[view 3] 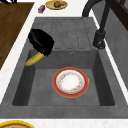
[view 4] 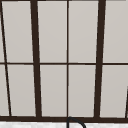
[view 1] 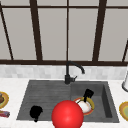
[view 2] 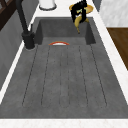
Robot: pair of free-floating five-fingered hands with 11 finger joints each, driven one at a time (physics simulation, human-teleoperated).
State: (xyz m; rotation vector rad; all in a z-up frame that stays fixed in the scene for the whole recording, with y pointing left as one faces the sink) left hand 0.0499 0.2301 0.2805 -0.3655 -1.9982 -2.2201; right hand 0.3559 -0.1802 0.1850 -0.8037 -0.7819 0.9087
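The right robot hand (view 3: 41, 41), fingers curled, grips a curved yellow banana (view 3: 35, 59) over the round red-rimmed plate (view 3: 70, 82); the left robot hand (view 1: 35, 112) hovers, its fingers unclear.

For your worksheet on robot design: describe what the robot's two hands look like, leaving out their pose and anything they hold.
Both are plain matte black, human-like in shape, with fingers and a thumb. The left hand and the right hand float free, with no arm, sleeve or cable behind them. No markings, logos or other colours show on either; each reads as a solid dark silhouette against the grey sink.
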